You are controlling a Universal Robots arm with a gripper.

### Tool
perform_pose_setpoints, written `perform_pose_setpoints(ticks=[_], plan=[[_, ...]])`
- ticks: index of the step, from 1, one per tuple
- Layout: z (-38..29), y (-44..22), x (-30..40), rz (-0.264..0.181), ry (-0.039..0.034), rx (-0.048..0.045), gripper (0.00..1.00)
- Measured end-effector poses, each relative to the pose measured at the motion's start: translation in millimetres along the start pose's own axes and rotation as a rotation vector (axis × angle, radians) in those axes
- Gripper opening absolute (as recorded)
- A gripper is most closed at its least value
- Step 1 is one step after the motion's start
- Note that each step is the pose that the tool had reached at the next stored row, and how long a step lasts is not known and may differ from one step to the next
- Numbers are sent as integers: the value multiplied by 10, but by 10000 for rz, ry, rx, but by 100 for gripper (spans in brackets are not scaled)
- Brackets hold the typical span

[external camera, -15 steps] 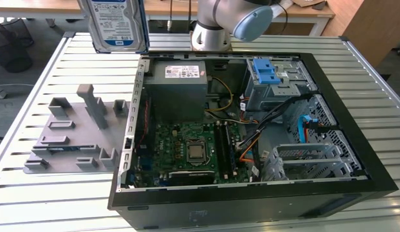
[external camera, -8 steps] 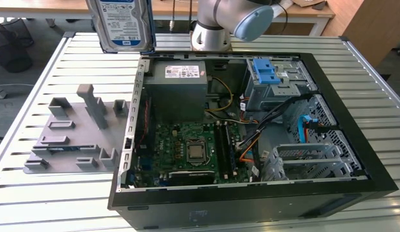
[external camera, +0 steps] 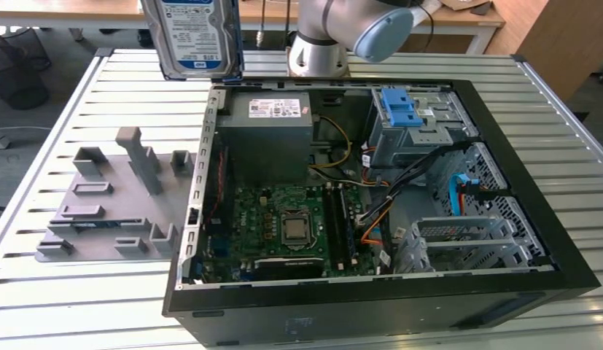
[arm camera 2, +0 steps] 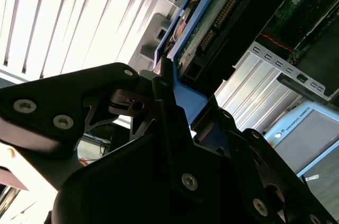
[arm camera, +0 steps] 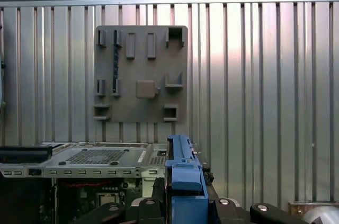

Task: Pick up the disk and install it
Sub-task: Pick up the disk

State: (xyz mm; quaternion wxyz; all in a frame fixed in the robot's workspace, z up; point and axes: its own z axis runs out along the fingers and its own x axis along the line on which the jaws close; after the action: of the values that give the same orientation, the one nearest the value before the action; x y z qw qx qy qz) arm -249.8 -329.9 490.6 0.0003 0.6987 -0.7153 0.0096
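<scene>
The disk (external camera: 192, 36), a silver hard drive with a white-and-blue label and blue side rails, hangs upright in the air above the table's far edge, just behind the open computer case (external camera: 379, 313). In the second wrist view my gripper (arm camera 2: 168, 89) is shut on the disk (arm camera 2: 212, 20), with black fingers (arm camera 2: 161, 83) pressed against its blue rail. The first wrist view shows the disk's blue rail (arm camera: 183, 173) edge-on between the gripper (arm camera: 183, 205) parts, with the case's top edge below.
Inside the case sit a grey power-supply box (external camera: 265, 131), a motherboard (external camera: 286, 219), a blue latch on a metal cage (external camera: 406, 109) and a drive cage (external camera: 467, 233). A grey fixture plate (external camera: 106, 211) lies on the slatted table. The arm's base (external camera: 318, 51) stands behind the case.
</scene>
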Motion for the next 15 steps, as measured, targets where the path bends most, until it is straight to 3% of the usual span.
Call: perform_pose_setpoints(ticks=[15], plan=[[3, -269, -6, 0, 1, 0, 36]])
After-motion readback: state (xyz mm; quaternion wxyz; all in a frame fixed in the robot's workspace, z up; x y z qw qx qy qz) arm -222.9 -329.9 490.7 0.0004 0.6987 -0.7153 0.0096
